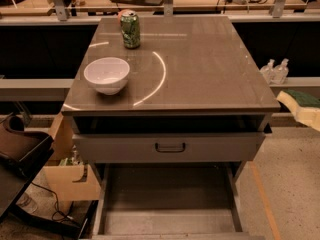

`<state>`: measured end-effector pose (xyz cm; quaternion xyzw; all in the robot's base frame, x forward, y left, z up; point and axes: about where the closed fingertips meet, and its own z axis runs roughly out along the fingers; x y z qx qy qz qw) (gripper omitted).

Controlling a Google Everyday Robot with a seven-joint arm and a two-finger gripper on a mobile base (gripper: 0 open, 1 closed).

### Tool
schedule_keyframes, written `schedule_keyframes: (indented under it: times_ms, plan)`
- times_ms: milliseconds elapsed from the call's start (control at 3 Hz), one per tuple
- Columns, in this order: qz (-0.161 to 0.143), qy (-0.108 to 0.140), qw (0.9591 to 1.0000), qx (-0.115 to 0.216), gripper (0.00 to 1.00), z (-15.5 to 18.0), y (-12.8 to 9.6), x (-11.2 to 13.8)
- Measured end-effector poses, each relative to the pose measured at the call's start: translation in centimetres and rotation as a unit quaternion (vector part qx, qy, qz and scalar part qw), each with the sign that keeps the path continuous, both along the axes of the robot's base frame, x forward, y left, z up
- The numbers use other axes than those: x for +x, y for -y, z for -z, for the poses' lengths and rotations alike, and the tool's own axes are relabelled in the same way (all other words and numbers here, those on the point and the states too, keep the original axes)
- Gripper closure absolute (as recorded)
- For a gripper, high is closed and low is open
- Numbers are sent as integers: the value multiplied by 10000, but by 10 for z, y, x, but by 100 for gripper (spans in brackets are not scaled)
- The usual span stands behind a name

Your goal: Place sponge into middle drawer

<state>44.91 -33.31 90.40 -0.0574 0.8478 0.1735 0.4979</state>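
The sponge [299, 109] sits at the 3 o'clock edge of the view, in the air off the right side of the cabinet, level with the gap under the tabletop [200, 59] and touching nothing that shows. Its yellow foam faces down and forward, with the green scrub layer on top. Its long axis seems to run from about 10 to 4 o'clock, though the frame cuts off its far end.

The pincer does not show. I judge it to be past the right edge, behind the sponge and carrying it, but I cannot tell whether it grips.

The drawer [170, 196] lies at about 8 o'clock from the sponge. It is pulled out at the bottom of the view, bare inside, with its long axis from 9 to 3 o'clock. The coming move turns on this: the sponge must travel down and left, past the cabinet's right front corner and under the shut drawer front [125, 148] with its handle [170, 147], before it can be released over the floor of the tray.

By count there is one sponge, one open drawer and one drawer front above it. The tabletop carries one bowl [106, 75] at 9 o'clock and one can [130, 30] at 11. Two bottles [274, 71] stand beyond the right edge.
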Motion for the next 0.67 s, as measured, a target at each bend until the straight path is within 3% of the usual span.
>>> schedule_keyframes:
  times_ms: [333, 667]
  plan:
    - [-176, -49, 9998, -92, 100, 9, -3, 6]
    - [-579, -532, 9952, -574, 100, 56, 16, -13]
